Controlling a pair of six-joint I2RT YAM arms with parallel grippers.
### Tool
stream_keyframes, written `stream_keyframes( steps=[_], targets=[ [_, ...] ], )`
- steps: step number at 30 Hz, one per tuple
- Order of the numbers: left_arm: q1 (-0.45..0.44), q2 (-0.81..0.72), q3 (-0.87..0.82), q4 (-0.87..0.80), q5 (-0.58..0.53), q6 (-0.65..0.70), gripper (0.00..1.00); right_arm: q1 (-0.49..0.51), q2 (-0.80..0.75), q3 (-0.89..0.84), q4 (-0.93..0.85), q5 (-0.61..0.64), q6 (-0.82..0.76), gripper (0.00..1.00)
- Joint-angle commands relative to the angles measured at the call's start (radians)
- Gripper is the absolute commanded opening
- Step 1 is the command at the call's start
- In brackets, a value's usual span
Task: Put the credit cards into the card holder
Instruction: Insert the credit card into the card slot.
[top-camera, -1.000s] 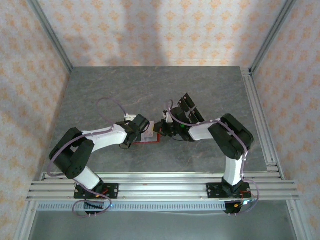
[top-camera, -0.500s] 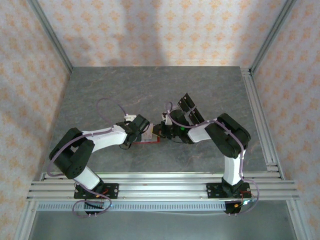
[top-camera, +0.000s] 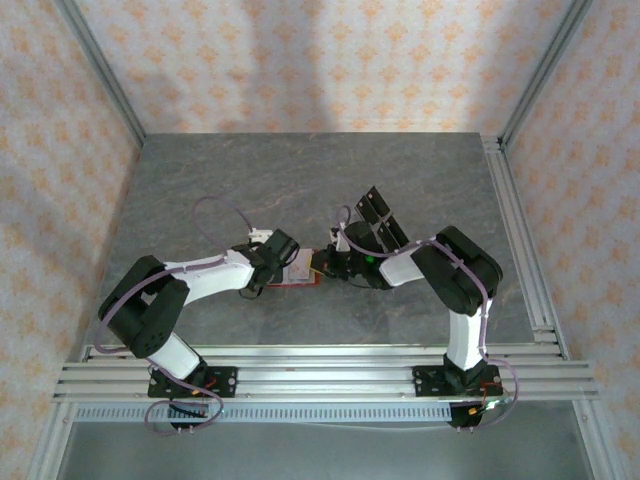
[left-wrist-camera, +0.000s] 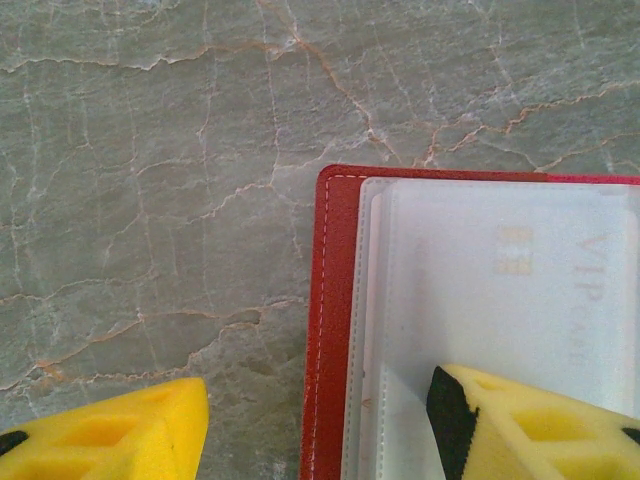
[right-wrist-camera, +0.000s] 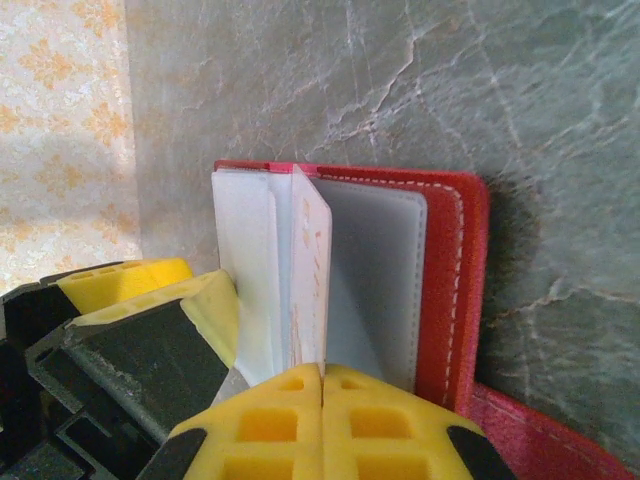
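Two claws meet over the red wallet (top-camera: 303, 270), which lies mostly hidden beneath them mid-bench (top-camera: 300, 170). The left claw (left-wrist-camera: 320, 430) is open, one finger on a sleeved card (left-wrist-camera: 520, 290) cut off rightward. The right claw (right-wrist-camera: 322, 385) pinches a pale card (right-wrist-camera: 312, 270) upright among the wallet's leaves. A black object sits just behind the right claw.

In your left wrist view, a credit card (left-wrist-camera: 500, 300) lies under a clear sleeve of the open red card holder (left-wrist-camera: 333, 330). Faint pale lettering near its right edge, turned sideways, reads "VIP", with smaller letters beside it that look like "CARD". A small gold mark to their left is unreadable. In your right wrist view, an upright credit card (right-wrist-camera: 312, 270) bears orange marks too blurred to read.
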Motion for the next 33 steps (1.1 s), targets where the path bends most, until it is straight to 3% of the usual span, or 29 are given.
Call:
stream_keyframes(
  steps=[1,26,33],
  targets=[
    [0.012,0.007,-0.028,-0.035,-0.02,-0.011,0.62,-0.004,0.014,0.003,0.02,-0.008,-0.007,0.0],
    [0.012,0.002,-0.027,-0.035,-0.017,-0.013,0.62,0.026,0.096,0.105,-0.062,-0.082,-0.027,0.0],
    [0.105,-0.115,-0.016,-0.105,-0.039,-0.046,0.64,0.026,0.103,0.115,-0.106,-0.072,-0.038,0.0]
  ],
)
